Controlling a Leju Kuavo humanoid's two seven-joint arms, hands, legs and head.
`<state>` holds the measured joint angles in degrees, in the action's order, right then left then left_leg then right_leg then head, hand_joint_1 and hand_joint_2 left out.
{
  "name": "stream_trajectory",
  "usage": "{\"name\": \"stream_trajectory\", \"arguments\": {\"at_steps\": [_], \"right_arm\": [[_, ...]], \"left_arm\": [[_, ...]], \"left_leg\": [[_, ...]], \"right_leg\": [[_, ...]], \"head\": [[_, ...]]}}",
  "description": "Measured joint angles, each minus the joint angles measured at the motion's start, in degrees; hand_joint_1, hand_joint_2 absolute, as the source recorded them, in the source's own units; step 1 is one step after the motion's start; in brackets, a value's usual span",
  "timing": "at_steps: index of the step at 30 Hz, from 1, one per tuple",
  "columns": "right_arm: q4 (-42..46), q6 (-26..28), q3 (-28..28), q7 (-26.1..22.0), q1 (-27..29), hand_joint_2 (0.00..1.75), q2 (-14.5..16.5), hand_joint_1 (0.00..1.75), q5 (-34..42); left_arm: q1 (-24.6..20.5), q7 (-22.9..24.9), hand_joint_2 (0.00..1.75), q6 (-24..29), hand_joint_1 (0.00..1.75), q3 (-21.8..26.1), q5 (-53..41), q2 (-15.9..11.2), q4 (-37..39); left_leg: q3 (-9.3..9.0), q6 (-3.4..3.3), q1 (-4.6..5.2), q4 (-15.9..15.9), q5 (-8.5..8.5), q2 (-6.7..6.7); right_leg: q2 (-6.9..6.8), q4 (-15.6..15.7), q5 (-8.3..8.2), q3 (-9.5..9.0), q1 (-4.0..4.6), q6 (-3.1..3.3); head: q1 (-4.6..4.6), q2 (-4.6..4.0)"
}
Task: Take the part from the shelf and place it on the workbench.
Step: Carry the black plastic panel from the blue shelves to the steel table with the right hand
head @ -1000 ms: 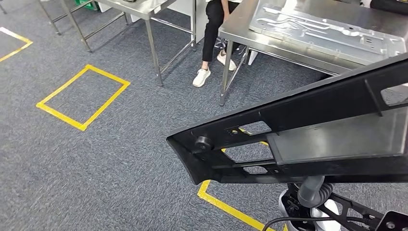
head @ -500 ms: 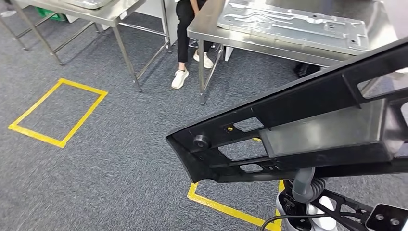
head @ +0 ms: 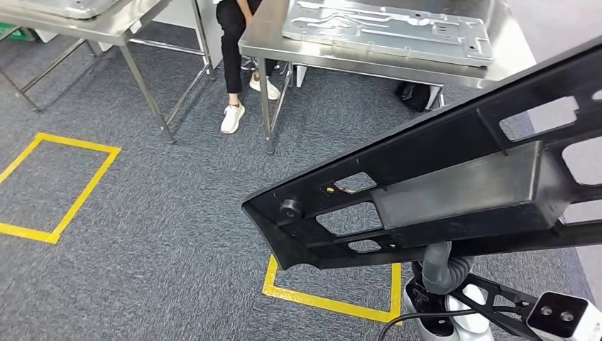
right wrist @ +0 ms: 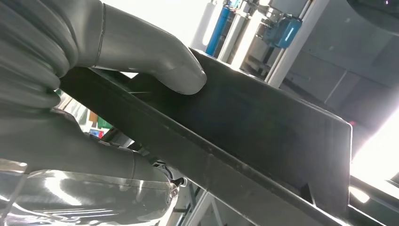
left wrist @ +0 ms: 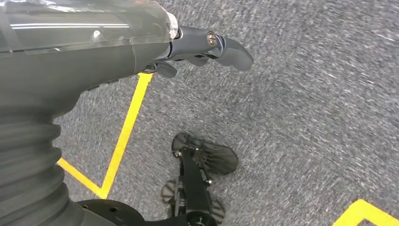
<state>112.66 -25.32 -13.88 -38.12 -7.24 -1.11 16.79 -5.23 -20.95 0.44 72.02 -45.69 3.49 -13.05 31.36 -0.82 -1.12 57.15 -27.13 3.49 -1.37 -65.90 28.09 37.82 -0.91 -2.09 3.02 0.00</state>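
Observation:
A long black plastic part (head: 454, 192) with cut-outs stretches across the right of the head view, tilted up to the right. My right hand (right wrist: 141, 61) grips it from below, the thumb pressed on its dark face (right wrist: 263, 122); in the head view just the ribbed grey wrist (head: 441, 271) shows under the part. Ahead stands the steel workbench (head: 510, 44) with a flat silver metal panel (head: 387, 28) lying on it. My left hand (left wrist: 202, 44) hangs over the grey carpet, fingers loosely apart, holding nothing.
A person sits behind the workbench, legs and white shoes (head: 233, 117) between the table legs. A second steel table (head: 113, 27) stands at the far left. Yellow tape rectangles (head: 71, 206) (head: 334, 302) mark the carpet.
The camera has moved: both tables, the person and the floor markings have slid left in the picture and the workbench stands more centred. The part keeps its place in my right hand.

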Motion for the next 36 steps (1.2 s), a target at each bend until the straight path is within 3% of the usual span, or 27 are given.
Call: {"name": "stream_trajectory", "arguments": {"at_steps": [2, 3, 6, 8, 10, 11, 12, 13, 14, 16, 18, 21, 23, 26, 27, 28, 29, 32, 34, 36], "right_arm": [[-0.25, 0.02, -0.03, 0.0, -0.57, 1.75, 0.0, 1.75, -0.08], [-0.41, 0.05, -0.06, 0.0, -0.89, 1.75, 0.0, 1.75, -0.11], [-0.93, 0.27, -0.13, 0.0, -1.32, 1.75, 0.0, 1.75, -0.16], [-1.16, 0.39, -0.24, 0.0, -1.53, 1.75, 0.01, 1.75, -0.15], [-1.41, 0.46, -0.54, 0.0, -1.76, 1.75, 0.03, 1.75, -0.1], [-1.59, 0.55, -0.72, 0.0, -1.81, 1.75, 0.04, 1.75, -0.04], [-1.8, 0.64, -0.85, 0.0, -1.8, 1.75, 0.04, 1.75, 0.03], [-2.02, 0.8, -0.94, 0.0, -1.81, 1.75, 0.03, 1.75, 0.11], [-2.23, 1.0, -1.0, 0.0, -1.82, 1.75, 0.03, 1.75, 0.18], [-2.63, 1.48, -1.24, 0.01, -1.96, 1.75, 0.0, 1.75, 0.32], [-3.01, 2.17, -1.71, 0.02, -2.28, 1.75, -0.14, 1.75, 0.39], [-3.49, 3.4, -2.19, 0.02, -2.68, 1.75, -0.91, 1.75, 0.52], [-3.68, 3.95, -2.27, 0.0, -3.08, 1.75, -1.77, 1.75, 0.91], [-3.99, 4.43, -2.33, 0.0, -3.7, 1.75, -2.86, 1.75, 1.51], [-4.14, 4.5, -2.34, 0.0, -3.71, 1.75, -3.12, 1.75, 1.61], [-4.28, 4.58, -2.35, 0.0, -3.68, 1.75, -3.34, 1.75, 1.66], [-4.4, 4.64, -2.36, 0.0, -3.66, 1.75, -3.55, 1.75, 1.69], [-4.52, 4.85, -2.39, 0.0, -3.74, 1.75, -3.9, 1.75, 1.72], [-4.56, 5.04, -2.48, 0.0, -3.78, 1.75, -3.94, 1.75, 1.67], [-4.58, 5.24, -2.61, 0.0, -3.78, 1.75, -4.01, 1.75, 1.61]], "left_arm": [[-0.05, 0.19, 1.75, 0.12, 0.0, 0.0, -0.03, 0.05, 0.0], [-0.06, 0.23, 1.75, 0.09, 0.0, 0.0, -0.04, 0.05, 0.0], [-0.2, 0.39, 1.75, -0.33, 0.0, 0.0, -0.05, 0.05, 0.0], [-0.33, 0.51, 1.75, -0.65, 0.0, 0.0, -0.09, 0.07, 0.01], [-0.19, 0.71, 1.75, -0.79, 0.0, 0.0, -0.11, 0.09, 0.02], [-0.02, 0.85, 1.75, -0.83, 0.0, 0.01, -0.09, 0.09, 0.02], [0.12, 1.03, 1.75, -0.83, 0.0, 0.03, -0.04, 0.09, 0.02], [0.21, 1.2, 1.75, -0.84, 0.0, 0.04, 0.02, 0.09, 0.02], [0.23, 1.36, 1.75, -0.87, 0.0, 0.06, 0.09, 0.09, 0.02], [0.13, 1.6, 1.75, -0.97, 0.0, 0.12, 0.2, 0.05, 0.02], [-0.09, 1.74, 1.75, -1.16, 0.0, 0.27, 0.31, -0.04, 0.02], [-0.33, 1.8, 1.75, -1.58, 0.0, 0.39, 0.35, -0.13, 0.02], [-0.37, 1.84, 1.75, -1.95, 0.0, 0.39, 0.25, -0.14, 0.02], [-0.24, 2.0, 1.75, -2.46, 0.0, 0.39, 0.03, -0.21, 0.02], [-0.17, 2.07, 1.75, -2.59, 0.0, 0.39, -0.07, -0.23, 0.02], [-0.12, 2.14, 1.75, -2.69, 0.0, 0.39, -0.17, -0.25, 0.02], [-0.11, 2.22, 1.75, -2.74, 0.0, 0.39, -0.24, -0.26, 0.02], [-0.13, 2.35, 1.75, -2.85, 0.0, 0.39, -0.3, -0.27, 0.02], [-0.13, 2.4, 1.75, -2.87, 0.0, 0.39, -0.3, -0.29, 0.02], [-0.1, 2.45, 1.75, -2.86, 0.0, 0.39, -0.3, -0.32, 0.02]], "left_leg": [[-0.4, 0.6, 0.29, 0.05, -0.39, 0.91], [-0.52, 0.93, 0.43, 0.06, -0.55, 1.34], [-0.94, 1.95, 0.4, -0.04, -0.93, 2.39], [-0.23, 2.46, 0.19, 2.06, -2.53, 0.69], [2.87, 2.64, 0.07, 8.64, -5.91, -1.83], [4.95, 2.64, 0.05, 12.68, -7.45, -2.44], [6.57, 2.62, 0.06, 15.55, -8.1, -2.71], [7.4, 2.54, 0.06, 16.59, -7.64, -2.85], [7.12, 2.37, 0.06, 15.26, -6.05, -2.96], [4.26, 1.7, 0.18, 7.95, -1.57, -3.46], [1.84, 1.04, 0.41, 2.03, 0.6, -4.08], [1.31, 0.36, 0.58, 0.57, 0.7, -4.17], [0.97, -0.21, 0.28, -0.11, 1.03, -3.94], [0.75, -0.66, 0.18, -0.47, 1.13, -3.46], [0.75, -0.66, 0.19, -0.44, 1.09, -3.29], [0.72, -0.62, 0.19, -0.42, 1.04, -3.13], [0.68, -0.54, 0.18, -0.37, 0.97, -3.02], [0.5, 0.07, 0.23, 0.0, 0.54, -2.89], [0.52, 0.7, 0.4, 0.19, 0.29, -2.82], [0.46, 1.43, 0.41, 0.11, 0.21, -2.72]], "right_leg": [[-1.92, 6.6, -2.24, -3.32, 0.46, 0.65], [-2.31, 7.83, -2.39, -3.84, 0.7, 1.03], [-0.76, 8.05, -2.33, -3.68, 0.87, 2.1], [0.28, 8.44, -2.52, -3.91, 0.59, 2.82], [1.39, 8.57, -2.56, -4.04, 0.58, 3.38], [2.05, 8.55, -2.53, -4.05, 0.71, 3.58], [2.78, 8.53, -2.5, -4.11, 0.84, 3.67], [3.54, 8.51, -2.45, -4.21, 0.96, 3.72], [4.23, 8.49, -2.4, -4.38, 1.07, 3.74], [5.22, 8.47, -2.21, -4.8, 1.22, 3.74], [5.95, 8.32, -2.04, -4.81, 1.34, 3.4], [6.42, 8.3, -1.99, -4.53, 1.2, 2.32], [5.11, 6.79, -0.78, -3.98, 1.26, 1.61], [2.34, -3.21, 4.18, 0.84, 0.77, 0.56], [2.05, -6.39, 5.14, 2.52, 0.5, 0.27], [1.91, -7.69, 5.02, 3.31, 0.25, 0.04], [1.79, -6.82, 3.87, 3.02, 0.02, -0.14], [0.98, 4.36, -1.42, -2.32, -0.22, -0.05], [0.77, 8.07, -2.31, -4.0, 0.08, 0.56], [1.16, 8.13, -2.33, -3.93, 0.25, 1.34]], "head": [[0.0, 0.0], [0.0, 0.0], [0.01, 0.0], [0.01, 0.0], [0.01, 0.0], [0.01, -0.01], [0.01, -0.01], [0.01, -0.01], [0.01, -0.01], [0.01, 0.0], [0.0, 0.0], [0.02, 0.0], [0.01, 0.0], [0.0, 0.0], [0.0, 0.0], [0.0, 0.0], [0.0, 0.0], [0.0, 0.0], [0.0, 0.0], [0.0, 0.0]]}}
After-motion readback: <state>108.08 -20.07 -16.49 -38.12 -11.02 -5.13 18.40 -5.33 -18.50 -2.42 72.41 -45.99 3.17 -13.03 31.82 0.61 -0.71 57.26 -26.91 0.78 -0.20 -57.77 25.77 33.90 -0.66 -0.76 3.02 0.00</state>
